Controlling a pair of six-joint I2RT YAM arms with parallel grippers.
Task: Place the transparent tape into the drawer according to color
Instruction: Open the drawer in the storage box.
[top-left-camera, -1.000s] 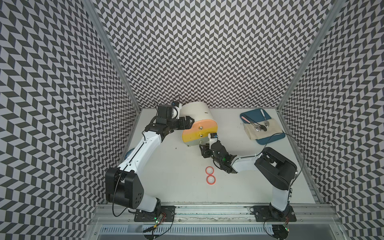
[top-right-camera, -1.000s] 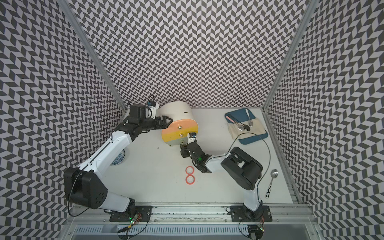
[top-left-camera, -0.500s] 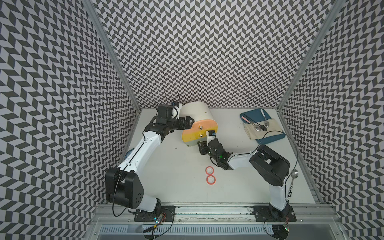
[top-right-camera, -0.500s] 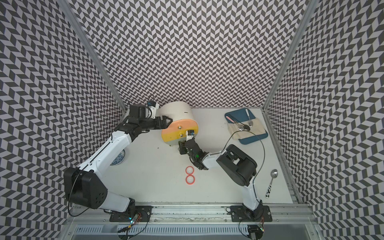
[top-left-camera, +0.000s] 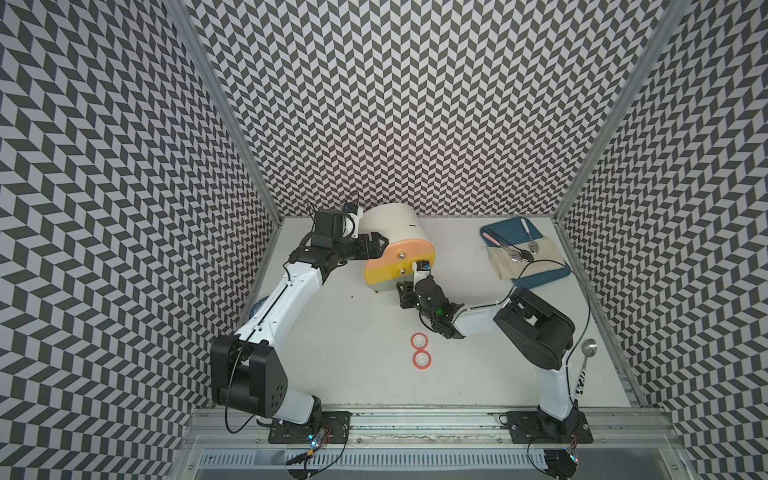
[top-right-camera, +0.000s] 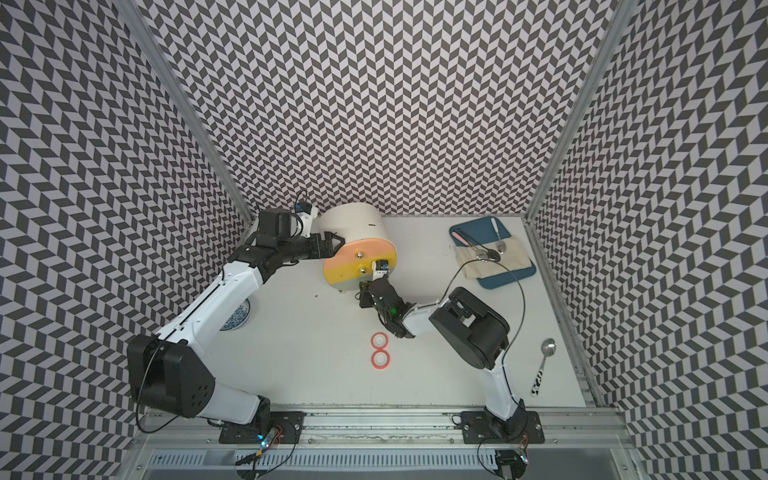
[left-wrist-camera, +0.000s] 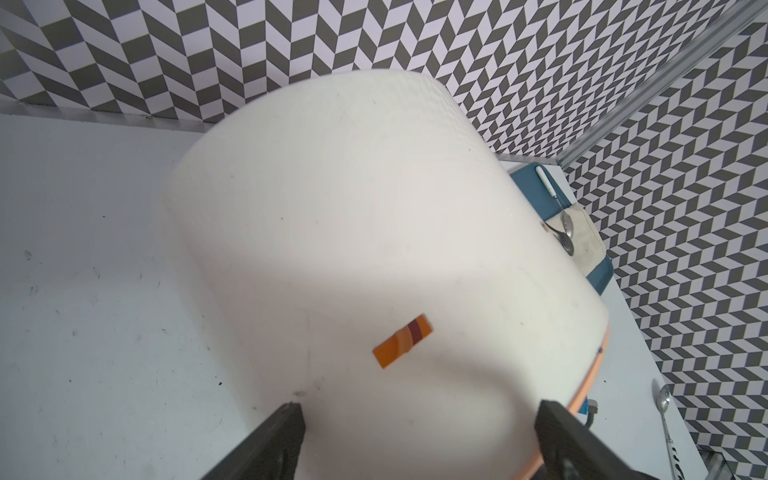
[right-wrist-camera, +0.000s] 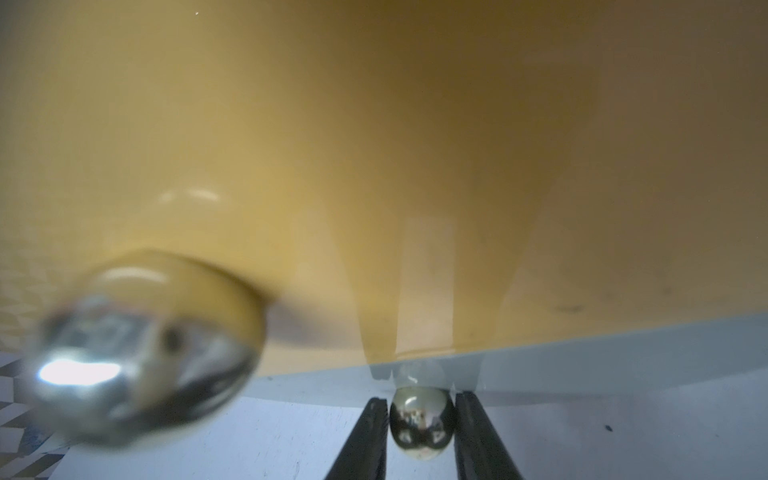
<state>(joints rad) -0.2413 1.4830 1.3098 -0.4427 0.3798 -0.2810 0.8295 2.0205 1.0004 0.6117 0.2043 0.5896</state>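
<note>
Right gripper (right-wrist-camera: 420, 399) sits low at the foot of the cabinet (top-left-camera: 390, 220), its dark fingers (right-wrist-camera: 365, 432) closed on the bottom knob (right-wrist-camera: 422, 424), one finger touching each side of the small metal ball. That knob belongs to the grey-green drawer (right-wrist-camera: 623, 353), the lowest of the stack. Directly above the grip is the yellow drawer (right-wrist-camera: 374, 166), whose own knob (right-wrist-camera: 141, 349) is close to the lens and blurred. Above that is the peach drawer (top-left-camera: 409, 249). Left gripper (left-wrist-camera: 419, 409) is on the opposite side of the cabinet from the right gripper and higher up. Its jaws are spread wide and its fingertips (left-wrist-camera: 291, 415) lie against the cream shell (pressing or merely resting cannot be told). Two red-pink tape rolls (top-left-camera: 419, 340) (top-left-camera: 422, 358) lie flat on the table (top-left-camera: 353, 353), edge to edge. They are behind the right gripper, just beside its wrist on the arm-base side, and well apart from the left gripper. Far out on the right gripper's outer side, by the back corner, is a blue tray (top-left-camera: 505, 230) carrying a cloth (top-left-camera: 503, 266) and spoons (top-left-camera: 517, 255). A loose spoon (top-left-camera: 589, 347) lies on the table beyond the right arm's elbow. A blue-patterned bowl (top-right-camera: 237, 320) shows partly under the left forearm, well behind the left gripper
</note>
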